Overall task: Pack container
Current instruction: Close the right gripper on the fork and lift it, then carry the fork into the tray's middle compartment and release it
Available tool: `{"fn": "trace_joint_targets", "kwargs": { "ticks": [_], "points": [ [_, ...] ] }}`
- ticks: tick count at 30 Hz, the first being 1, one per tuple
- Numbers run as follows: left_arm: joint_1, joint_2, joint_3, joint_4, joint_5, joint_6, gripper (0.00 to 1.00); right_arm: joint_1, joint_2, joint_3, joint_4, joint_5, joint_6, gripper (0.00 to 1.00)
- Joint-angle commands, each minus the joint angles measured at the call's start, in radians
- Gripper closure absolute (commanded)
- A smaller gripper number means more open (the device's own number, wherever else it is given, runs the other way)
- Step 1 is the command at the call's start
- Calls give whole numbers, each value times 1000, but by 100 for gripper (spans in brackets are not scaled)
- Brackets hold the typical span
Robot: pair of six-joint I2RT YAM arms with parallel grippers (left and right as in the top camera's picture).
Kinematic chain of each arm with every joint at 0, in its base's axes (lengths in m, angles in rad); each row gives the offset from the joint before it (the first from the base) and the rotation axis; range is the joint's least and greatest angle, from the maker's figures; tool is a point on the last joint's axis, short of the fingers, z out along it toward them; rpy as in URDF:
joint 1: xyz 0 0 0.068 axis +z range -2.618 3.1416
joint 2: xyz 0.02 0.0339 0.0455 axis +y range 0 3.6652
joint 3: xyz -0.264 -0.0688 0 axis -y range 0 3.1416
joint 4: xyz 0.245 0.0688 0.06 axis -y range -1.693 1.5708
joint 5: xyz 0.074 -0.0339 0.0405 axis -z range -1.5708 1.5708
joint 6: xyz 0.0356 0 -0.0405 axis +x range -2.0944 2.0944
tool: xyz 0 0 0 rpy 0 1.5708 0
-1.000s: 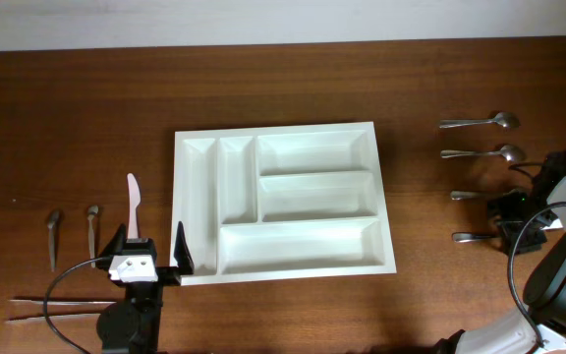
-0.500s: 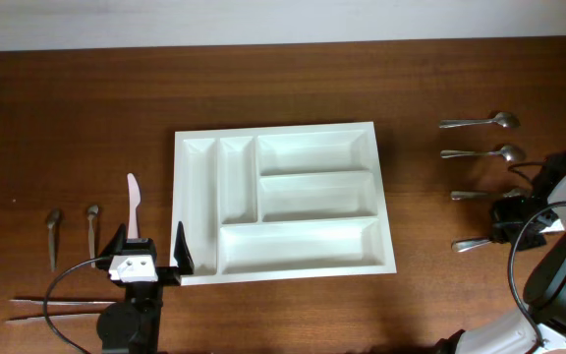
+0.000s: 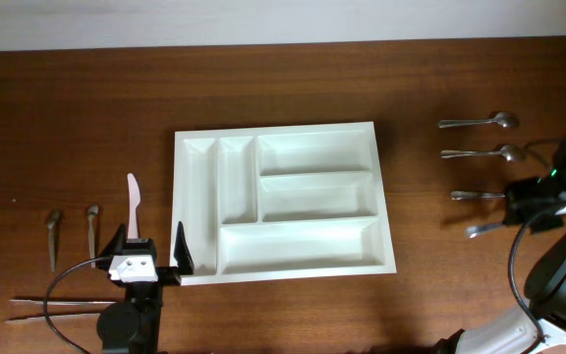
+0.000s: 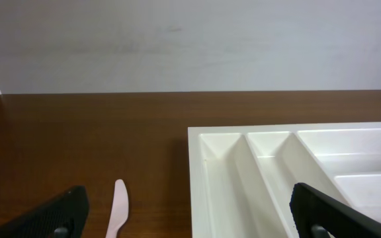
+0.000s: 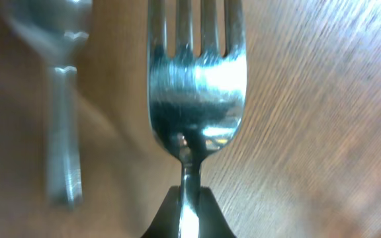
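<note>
The container (image 3: 383, 197) is a white tray with five bare compartments in the middle of the table; its left part also shows in the left wrist view (image 4: 296, 165). My right gripper (image 3: 515, 214) at the far right is shut on the handle of a metal fork (image 3: 484, 229). In the right wrist view the fork (image 5: 197, 86) points its tines away, and the gripper (image 5: 189, 211) pinches its neck. My left gripper (image 3: 148, 246) stands open at the container's front left corner, with nothing held (image 4: 190, 218). A pale plastic knife (image 3: 133, 202) lies just beyond it (image 4: 119, 208).
Two spoons (image 3: 480, 122) (image 3: 482, 153) and another fork (image 3: 475, 195) lie at the right, near the held fork. A blurred utensil handle (image 5: 61, 132) lies left of the fork in the right wrist view. Two small spoons (image 3: 54, 234) and chopsticks (image 3: 52, 307) lie at the left.
My right gripper has closed on the nearest fork and carried it a little towards the back, tilting it. The left arm has not moved.
</note>
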Motion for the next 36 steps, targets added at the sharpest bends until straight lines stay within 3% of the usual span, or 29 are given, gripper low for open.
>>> {"fn": "trace_joint_targets", "kwargs": {
  "ticks": [1, 7, 19, 36],
  "points": [
    [3, -7, -5, -1, 8, 15, 1, 52, -23, 167, -70, -92, 0, 96],
    [3, -7, -5, -1, 8, 15, 1, 228, -27, 355, -159, -237, 102, 96],
    [3, -7, -5, -1, 8, 15, 1, 688, -25, 369, -113, -211, 641, 95],
    [3, -7, -6, -1, 8, 15, 1, 949, -24, 150, -66, -148, 836, 92]
  ]
}}
